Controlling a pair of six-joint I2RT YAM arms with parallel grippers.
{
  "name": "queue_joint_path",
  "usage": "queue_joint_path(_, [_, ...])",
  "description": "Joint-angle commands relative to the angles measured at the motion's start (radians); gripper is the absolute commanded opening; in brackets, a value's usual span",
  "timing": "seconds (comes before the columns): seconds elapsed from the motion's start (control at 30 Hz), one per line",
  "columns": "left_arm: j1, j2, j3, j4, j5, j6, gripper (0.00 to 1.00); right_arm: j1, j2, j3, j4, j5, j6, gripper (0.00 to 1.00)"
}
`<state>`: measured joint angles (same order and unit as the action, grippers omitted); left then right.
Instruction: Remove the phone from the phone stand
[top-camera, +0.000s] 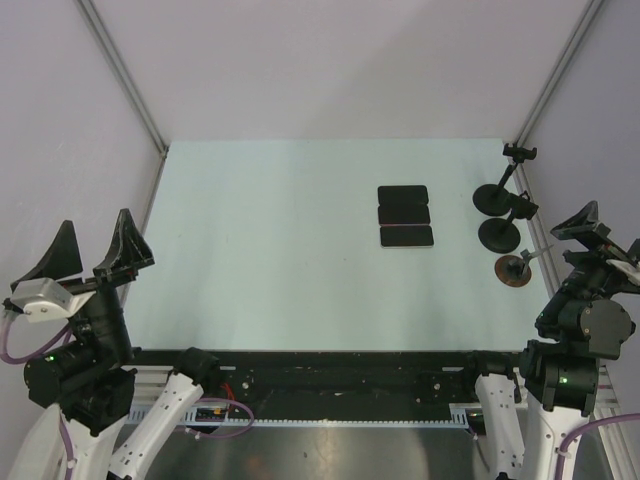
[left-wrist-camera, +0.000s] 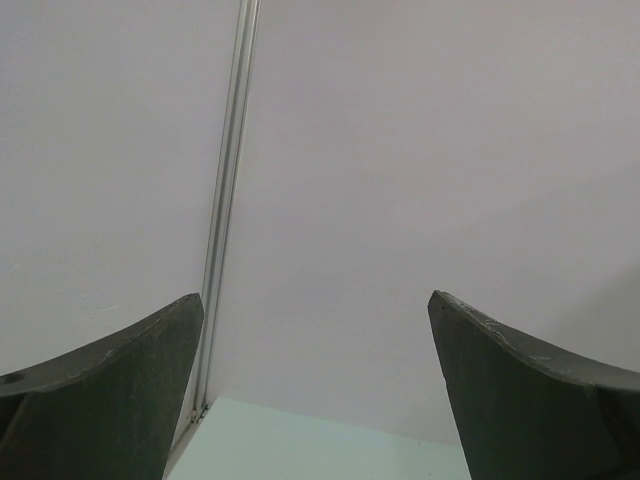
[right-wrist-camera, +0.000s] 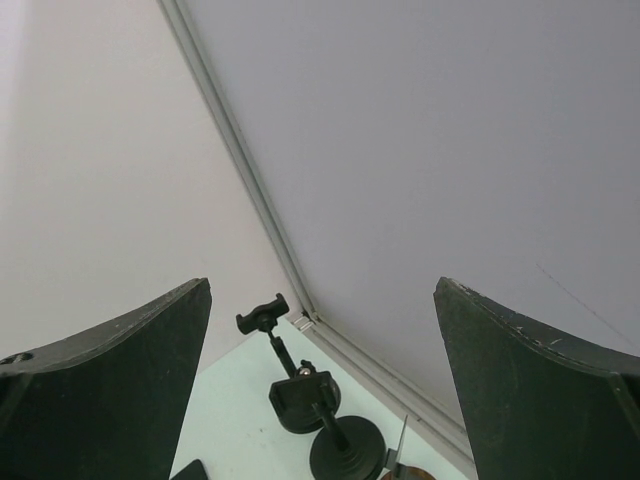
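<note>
Three black phones lie flat in a column right of the table's middle: far (top-camera: 403, 193), middle (top-camera: 404, 214), near (top-camera: 406, 236). Three phone stands stand at the right edge: a far black one (top-camera: 494, 196), a middle black one (top-camera: 500, 235) and a near brown-based one (top-camera: 514, 270). No phone sits in any clamp that I can see. The right wrist view shows the far stand's empty clamp (right-wrist-camera: 262, 314) and the middle stand's clamp (right-wrist-camera: 303, 392). My left gripper (top-camera: 96, 220) is open and raised at the near left. My right gripper (top-camera: 610, 228) is open and raised near the stands.
White walls with metal corner posts (top-camera: 125, 75) enclose the pale green table (top-camera: 270, 250). The left wrist view shows only the wall and the table's far left corner (left-wrist-camera: 200, 410) between my open fingers (left-wrist-camera: 130, 370). A phone's corner (right-wrist-camera: 190, 470) shows in the right wrist view.
</note>
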<state>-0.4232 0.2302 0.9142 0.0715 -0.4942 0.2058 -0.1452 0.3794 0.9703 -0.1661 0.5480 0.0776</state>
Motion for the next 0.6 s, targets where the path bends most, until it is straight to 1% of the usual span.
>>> queue_joint_path(0.0, [0.001,0.02,0.017,0.007,0.026,0.009,1.0,0.01,0.009,0.022,0.019,-0.013,0.001,1.0])
queue_joint_path(0.57, [0.001,0.047,-0.023,-0.002,0.052,-0.055,1.0,0.019,0.019,0.022,-0.03,-0.046,0.048,1.0])
